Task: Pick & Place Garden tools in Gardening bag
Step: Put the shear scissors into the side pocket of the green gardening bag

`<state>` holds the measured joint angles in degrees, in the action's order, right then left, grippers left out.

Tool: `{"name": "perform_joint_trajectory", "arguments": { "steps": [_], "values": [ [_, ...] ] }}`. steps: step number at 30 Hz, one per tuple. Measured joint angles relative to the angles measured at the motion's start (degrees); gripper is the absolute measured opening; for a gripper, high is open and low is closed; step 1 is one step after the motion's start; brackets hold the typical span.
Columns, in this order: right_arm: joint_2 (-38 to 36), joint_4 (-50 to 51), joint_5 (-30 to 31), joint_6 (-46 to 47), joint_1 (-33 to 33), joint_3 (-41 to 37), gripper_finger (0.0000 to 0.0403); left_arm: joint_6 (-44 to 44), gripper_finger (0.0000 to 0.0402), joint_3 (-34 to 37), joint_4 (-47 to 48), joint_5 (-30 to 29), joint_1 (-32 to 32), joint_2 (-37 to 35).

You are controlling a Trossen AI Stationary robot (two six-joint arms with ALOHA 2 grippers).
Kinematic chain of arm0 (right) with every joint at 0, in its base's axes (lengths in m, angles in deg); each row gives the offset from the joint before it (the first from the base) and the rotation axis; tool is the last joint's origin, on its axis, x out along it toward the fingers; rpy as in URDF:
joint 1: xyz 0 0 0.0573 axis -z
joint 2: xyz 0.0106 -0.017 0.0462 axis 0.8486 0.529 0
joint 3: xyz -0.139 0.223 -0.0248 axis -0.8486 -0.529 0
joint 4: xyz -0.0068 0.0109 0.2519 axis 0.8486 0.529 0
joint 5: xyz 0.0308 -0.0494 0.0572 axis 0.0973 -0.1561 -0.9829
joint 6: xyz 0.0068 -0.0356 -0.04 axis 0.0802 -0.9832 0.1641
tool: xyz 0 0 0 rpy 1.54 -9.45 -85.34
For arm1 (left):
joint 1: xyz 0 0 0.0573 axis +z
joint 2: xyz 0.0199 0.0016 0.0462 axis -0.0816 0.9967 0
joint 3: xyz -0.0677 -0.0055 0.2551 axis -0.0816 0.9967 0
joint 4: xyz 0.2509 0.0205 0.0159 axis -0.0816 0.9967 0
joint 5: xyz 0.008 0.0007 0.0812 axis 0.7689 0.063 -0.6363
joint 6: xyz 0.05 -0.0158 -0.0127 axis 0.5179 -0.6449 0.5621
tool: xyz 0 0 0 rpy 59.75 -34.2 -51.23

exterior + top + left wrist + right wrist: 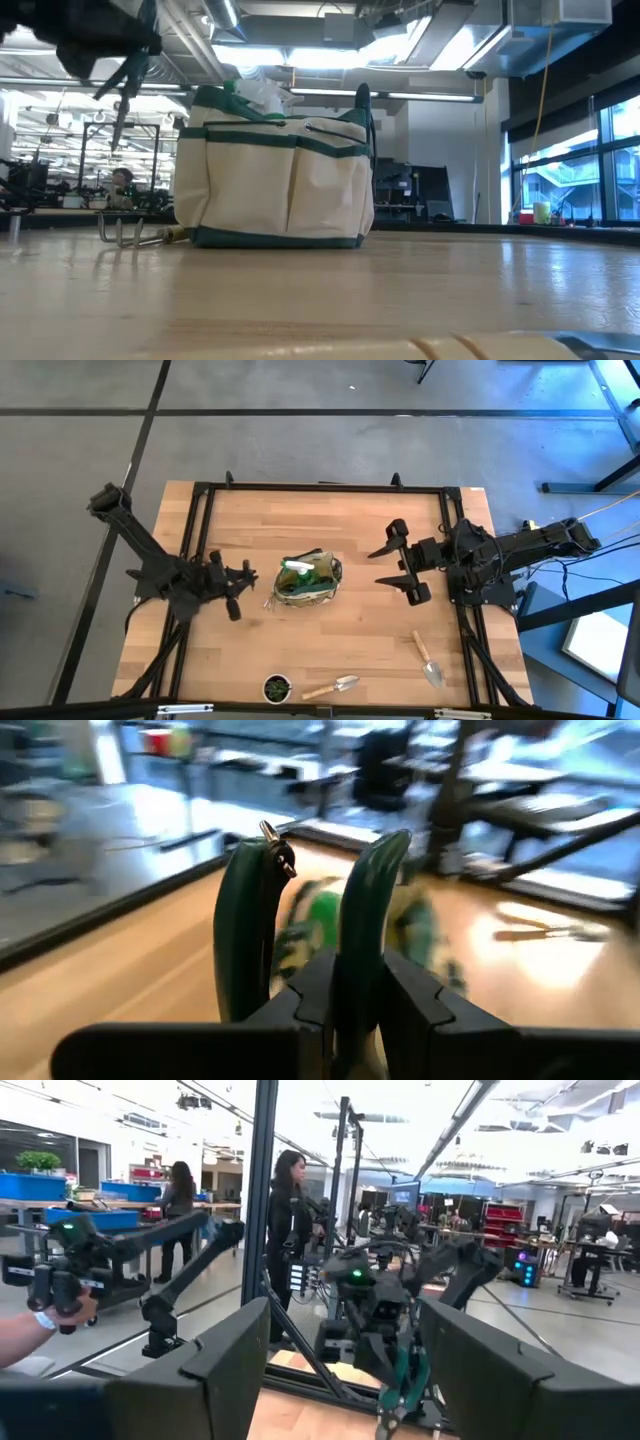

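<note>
The tan gardening bag (308, 580) stands upright mid-table, also in the low view (275, 175), with the spray bottle's white top (295, 568) in its mouth. My left gripper (237, 588) is just left of the bag, above the table, shut on the dark-handled pruners (360, 910). A metal fork (130, 235) lies on the table by the bag's left side. Two wooden-handled trowels lie near the front edge, one at the front right (430, 658) and one at the front middle (335, 686). My right gripper (402, 566) is open and empty to the right of the bag. My left gripper pinches one pruner handle (362, 955) between its two fingers. The handle stands up across the fingers and rises above them. The other handle (245, 920) stands free beside the fingers. The pruners are lifted clear of the table and hang upright, blades down.
A small round white pot with a green plant (277, 687) stands at the front edge, left of the front-middle trowel. A black frame (320, 487) runs around the table. People (285, 1210) stand in the room beyond the table.
</note>
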<state>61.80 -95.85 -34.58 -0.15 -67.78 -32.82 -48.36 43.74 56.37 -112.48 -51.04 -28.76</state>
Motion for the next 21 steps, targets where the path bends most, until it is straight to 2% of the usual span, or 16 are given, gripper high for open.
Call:
{"name": "perform_joint_trajectory", "arguments": {
  "steps": [2,4,6,10,17,21],
  "values": [
    [0.02,0.00,0.00,-0.04,0.00,0.00,0.0259,10.82,0.0044,4.85,-15.50,5.04,0.32,-2.92],
    [0.02,-0.13,0.00,-0.06,0.00,0.00,0.0259,22.17,0.0044,9.23,-32.50,13.43,1.51,-3.69],
    [0.02,-0.10,0.00,-0.12,-0.02,0.00,0.0259,28.67,0.0044,11.68,-42.92,18.84,2.54,-3.34],
    [0.02,0.20,-0.03,-0.22,-0.02,0.00,0.0259,30.42,0.0044,12.42,-42.10,20.31,4.80,-2.58],
    [0.22,0.97,-1.99,-0.12,-0.08,0.00,0.0259,28.95,0.0044,11.62,-42.34,29.41,12.73,-0.10],
    [0.22,1.47,-1.98,0.10,-0.08,0.00,0.0259,27.96,0.0044,10.91,-42.75,32.70,16.42,2.51]
  ]
}}
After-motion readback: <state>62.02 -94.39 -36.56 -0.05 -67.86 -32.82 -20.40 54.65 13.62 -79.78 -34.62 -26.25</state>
